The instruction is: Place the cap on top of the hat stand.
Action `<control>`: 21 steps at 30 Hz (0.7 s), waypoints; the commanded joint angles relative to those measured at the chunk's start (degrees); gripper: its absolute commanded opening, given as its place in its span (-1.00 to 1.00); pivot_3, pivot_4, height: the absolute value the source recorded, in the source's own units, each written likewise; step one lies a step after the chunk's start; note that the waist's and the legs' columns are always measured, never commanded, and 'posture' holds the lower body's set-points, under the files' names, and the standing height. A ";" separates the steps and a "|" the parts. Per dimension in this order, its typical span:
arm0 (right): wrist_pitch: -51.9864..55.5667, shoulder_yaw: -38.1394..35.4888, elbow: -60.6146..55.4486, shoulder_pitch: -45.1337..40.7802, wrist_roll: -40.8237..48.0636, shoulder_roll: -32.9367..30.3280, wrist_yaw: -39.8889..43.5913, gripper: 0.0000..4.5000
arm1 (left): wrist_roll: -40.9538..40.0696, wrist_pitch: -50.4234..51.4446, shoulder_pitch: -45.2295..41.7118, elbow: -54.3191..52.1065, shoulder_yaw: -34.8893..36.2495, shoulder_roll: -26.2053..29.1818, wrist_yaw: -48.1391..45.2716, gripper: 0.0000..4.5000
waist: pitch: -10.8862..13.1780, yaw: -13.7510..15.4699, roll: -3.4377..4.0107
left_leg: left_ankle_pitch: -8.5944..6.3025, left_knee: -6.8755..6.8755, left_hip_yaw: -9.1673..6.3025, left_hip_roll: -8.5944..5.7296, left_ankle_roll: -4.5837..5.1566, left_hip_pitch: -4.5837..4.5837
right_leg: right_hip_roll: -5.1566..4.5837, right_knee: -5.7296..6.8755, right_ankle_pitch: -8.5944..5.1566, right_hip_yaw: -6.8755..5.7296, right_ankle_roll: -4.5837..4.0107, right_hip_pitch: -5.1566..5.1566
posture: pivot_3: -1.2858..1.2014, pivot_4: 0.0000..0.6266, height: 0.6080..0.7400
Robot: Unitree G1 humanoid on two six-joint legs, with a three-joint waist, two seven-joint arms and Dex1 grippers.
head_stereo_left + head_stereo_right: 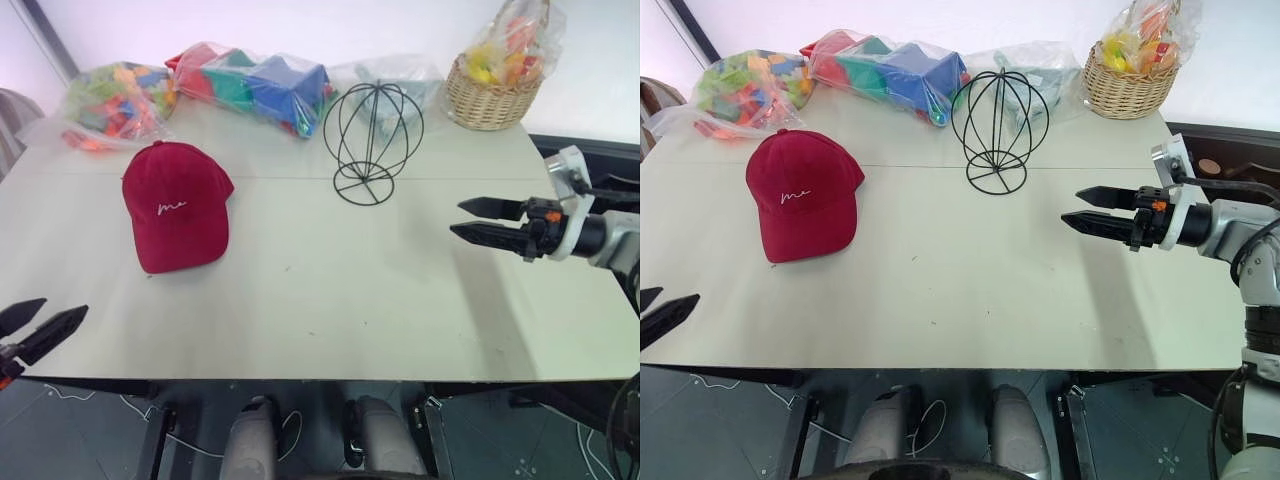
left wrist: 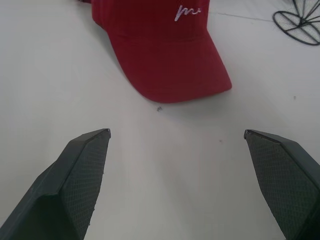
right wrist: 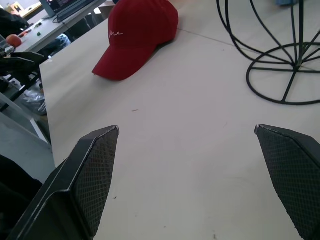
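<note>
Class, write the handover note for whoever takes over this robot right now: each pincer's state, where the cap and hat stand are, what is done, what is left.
Left pincer: open, empty, at the table's near left edge, short of the cap.
Right pincer: open, empty, above the table to the right of the hat stand.
Cap: lying flat on the table, brim toward the robot, left of the stand, untouched.
Hat stand: upright, bare.
Done: nothing yet.
Left: grasp the cap, lift it, set it on the stand.
</note>
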 commanded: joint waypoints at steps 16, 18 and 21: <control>-1.31 4.35 -0.74 -9.70 0.30 3.62 3.78 0.98 | 55.81 -82.67 -14.87 34.63 -22.87 10.24 9.70 1.00 | -0.01 0.22 0.09 | -0.03 -0.14 0.30 -0.03 0.02 -0.15 | -0.22 0.00 0.13 0.00 0.13 -0.24 | 0.03 -0.52 1.00; -0.76 3.84 -1.36 -8.86 0.70 3.46 3.54 0.98 | 60.40 -88.96 -15.81 36.79 -24.12 8.86 15.50 1.00 | -0.01 0.19 0.08 | -0.11 -0.14 0.42 -0.07 0.16 -0.15 | -0.33 0.00 0.15 0.01 0.18 -0.24 | 0.03 -0.52 1.00; -0.50 3.11 -1.49 -7.70 0.67 2.72 3.23 0.98 | 66.94 -97.49 -15.45 36.48 -26.69 5.87 22.61 1.00 | -0.01 0.01 0.08 | -0.16 -0.12 0.56 -0.07 0.25 -0.15 | -0.35 0.00 0.16 0.07 0.20 -0.28 | 0.03 -0.52 1.00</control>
